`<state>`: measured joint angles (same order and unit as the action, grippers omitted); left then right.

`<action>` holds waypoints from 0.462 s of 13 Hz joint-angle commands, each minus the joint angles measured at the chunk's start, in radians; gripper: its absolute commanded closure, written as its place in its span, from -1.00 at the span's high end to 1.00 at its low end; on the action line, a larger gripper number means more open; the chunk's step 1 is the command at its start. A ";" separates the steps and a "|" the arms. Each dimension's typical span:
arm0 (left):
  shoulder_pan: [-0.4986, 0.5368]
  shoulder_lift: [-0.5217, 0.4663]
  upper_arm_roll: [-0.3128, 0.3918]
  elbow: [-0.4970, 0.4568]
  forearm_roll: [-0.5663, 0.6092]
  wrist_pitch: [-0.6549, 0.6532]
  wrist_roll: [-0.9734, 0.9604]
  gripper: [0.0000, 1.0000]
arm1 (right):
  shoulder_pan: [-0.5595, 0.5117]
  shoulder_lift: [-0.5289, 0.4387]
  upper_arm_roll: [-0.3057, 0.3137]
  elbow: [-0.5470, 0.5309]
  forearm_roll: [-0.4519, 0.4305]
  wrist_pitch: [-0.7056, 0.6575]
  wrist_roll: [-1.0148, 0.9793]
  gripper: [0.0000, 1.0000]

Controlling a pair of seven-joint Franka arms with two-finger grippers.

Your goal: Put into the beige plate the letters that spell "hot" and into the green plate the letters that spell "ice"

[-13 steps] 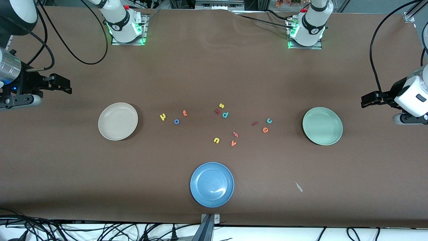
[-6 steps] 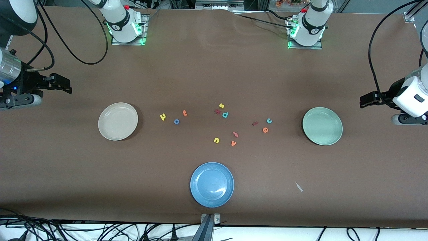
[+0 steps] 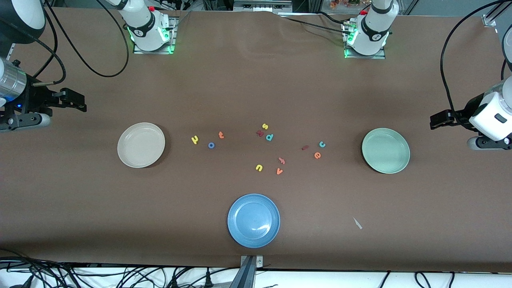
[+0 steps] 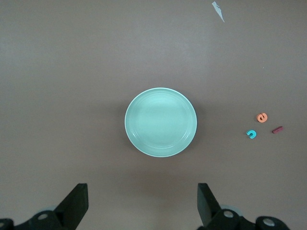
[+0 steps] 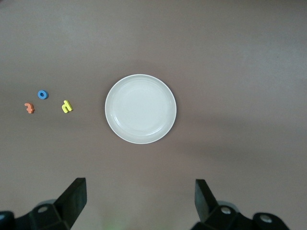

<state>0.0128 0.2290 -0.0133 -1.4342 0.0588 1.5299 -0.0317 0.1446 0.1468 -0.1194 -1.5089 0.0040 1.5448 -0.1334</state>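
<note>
The beige plate (image 3: 141, 145) (image 5: 140, 109) lies empty toward the right arm's end of the table. Beside it sit the yellow h (image 3: 195, 139) (image 5: 66, 106), blue o (image 3: 211, 145) (image 5: 42, 94) and orange t (image 3: 221, 135) (image 5: 29, 108). The green plate (image 3: 385, 150) (image 4: 160, 122) lies empty toward the left arm's end, with the dark red i (image 3: 305, 147) (image 4: 277, 129), teal c (image 3: 322, 144) (image 4: 251, 134) and orange e (image 3: 317, 155) (image 4: 262, 117) beside it. My right gripper (image 3: 82, 105) (image 5: 140, 203) hangs open over bare table near the beige plate. My left gripper (image 3: 434, 121) (image 4: 142, 206) hangs open near the green plate.
A blue plate (image 3: 253, 220) lies nearest the front camera. Between the two letter groups lie a yellow s (image 3: 265, 126), a teal d (image 3: 269, 137), a yellow u (image 3: 259, 167), an orange v (image 3: 279, 171) and other loose letters. A white scrap (image 3: 357, 223) lies nearer the camera than the green plate.
The left gripper has hardly moved. The right arm has hardly moved. No letter or plate has shifted.
</note>
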 commanded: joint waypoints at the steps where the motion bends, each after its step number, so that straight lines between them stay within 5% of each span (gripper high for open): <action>1: -0.002 -0.004 0.004 0.000 -0.030 0.001 -0.007 1.00 | -0.004 -0.004 -0.002 0.000 0.005 -0.009 -0.018 1.00; 6: -0.004 -0.004 0.004 0.000 -0.030 0.001 -0.007 1.00 | -0.005 -0.004 -0.005 -0.002 0.005 -0.009 -0.034 1.00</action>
<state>0.0128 0.2292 -0.0133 -1.4342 0.0588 1.5299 -0.0317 0.1441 0.1468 -0.1232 -1.5090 0.0040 1.5448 -0.1432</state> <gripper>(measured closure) 0.000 0.000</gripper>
